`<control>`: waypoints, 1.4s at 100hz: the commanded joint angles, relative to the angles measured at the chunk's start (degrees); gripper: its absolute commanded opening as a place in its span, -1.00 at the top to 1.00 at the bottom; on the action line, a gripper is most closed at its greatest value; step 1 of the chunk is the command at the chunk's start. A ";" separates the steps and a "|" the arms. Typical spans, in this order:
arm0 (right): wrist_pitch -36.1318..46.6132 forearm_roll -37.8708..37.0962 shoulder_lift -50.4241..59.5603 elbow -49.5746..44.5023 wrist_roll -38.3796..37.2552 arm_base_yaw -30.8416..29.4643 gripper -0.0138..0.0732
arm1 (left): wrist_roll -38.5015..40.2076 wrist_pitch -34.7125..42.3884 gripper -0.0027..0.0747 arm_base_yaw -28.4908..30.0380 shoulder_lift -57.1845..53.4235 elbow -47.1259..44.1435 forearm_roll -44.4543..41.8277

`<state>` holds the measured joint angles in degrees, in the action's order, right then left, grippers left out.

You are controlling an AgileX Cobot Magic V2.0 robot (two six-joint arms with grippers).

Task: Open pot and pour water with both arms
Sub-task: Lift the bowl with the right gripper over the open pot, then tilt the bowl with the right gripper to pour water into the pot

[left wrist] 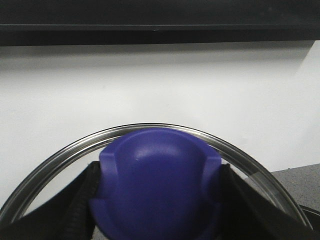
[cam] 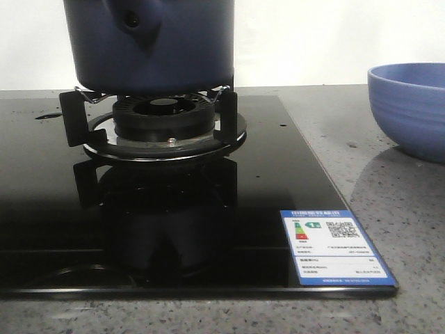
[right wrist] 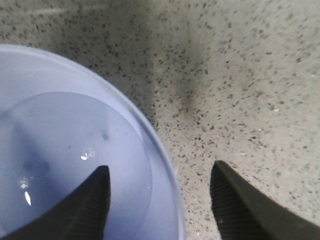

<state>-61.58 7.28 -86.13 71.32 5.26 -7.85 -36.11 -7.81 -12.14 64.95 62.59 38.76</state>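
**Desk:** What is seen nearest the front camera?

**Photographer:** A blue-edged energy label (cam: 336, 245) is stuck at the near right corner of a black glass hob (cam: 208, 202), which is set into a speckled grey bench (cam: 389, 202). Behind the label, a black burner (cam: 164, 115) is ringed by pan supports.

**Desk:** And the pot?

**Photographer:** The dark navy pot (cam: 149, 43) is seated upright on those supports, directly over the burner, its stub with the round hole (cam: 131, 19) turned toward the camera. Its top is cut off by the frame edge. A lighter blue ribbed bowl (cam: 409, 106) is placed well to the right on the bench, apart from the hob.

**Desk:** The tools?

**Photographer:** In the left wrist view, the left tool (left wrist: 159, 195) is pinched on a blue knob (left wrist: 160, 180), one dark finger (left wrist: 82, 200) pressed to each side; a metal-rimmed glass lid (left wrist: 60, 160) is seen around the knob, against a white wall (left wrist: 160, 85). The right tool (right wrist: 160, 200) is spread wide, nothing held, one finger (right wrist: 90, 205) seen over the bowl's inside and the other over bare bench.
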 commanded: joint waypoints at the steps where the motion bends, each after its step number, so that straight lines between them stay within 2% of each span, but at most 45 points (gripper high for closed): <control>1: 1.02 0.62 1.58 1.28 0.74 -0.47 0.06 | 0.17 4.83 0.12 0.16 -1.66 2.05 0.40; 15: 0.79 0.06 1.58 1.28 0.79 -0.47 0.69 | 0.17 4.83 0.12 0.16 -1.66 2.05 0.40; 20: 0.69 0.06 1.58 1.28 0.79 -0.47 0.84 | 0.17 4.83 0.12 0.16 -1.66 2.05 0.40; 48: -0.22 3.21 2.53 4.69 1.62 -0.47 0.82 | 0.17 4.83 0.12 0.16 -1.66 2.05 0.40; 65: -3.61 6.94 2.58 11.61 3.04 0.02 0.82 | 0.17 4.83 0.12 0.74 -1.66 2.05 -0.31; 82: -6.87 6.93 1.90 20.55 3.04 2.74 0.82 | 0.17 4.39 0.12 3.95 -1.66 2.05 -0.39; 98: -11.06 6.93 -1.89 31.79 2.94 7.22 0.82 | 0.17 2.59 0.12 6.61 -1.66 2.05 -0.39; 115: -11.31 6.93 -7.10 43.54 2.15 14.78 0.82 | 0.17 2.31 0.12 7.88 -1.66 2.05 -0.29; 140: -5.46 7.85 -15.65 56.65 0.82 23.55 0.82 | 0.17 2.31 0.12 7.88 -1.66 2.05 -0.29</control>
<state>-72.76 12.89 -102.42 123.60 6.71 13.74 -36.11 -10.09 -4.40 64.95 62.59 37.87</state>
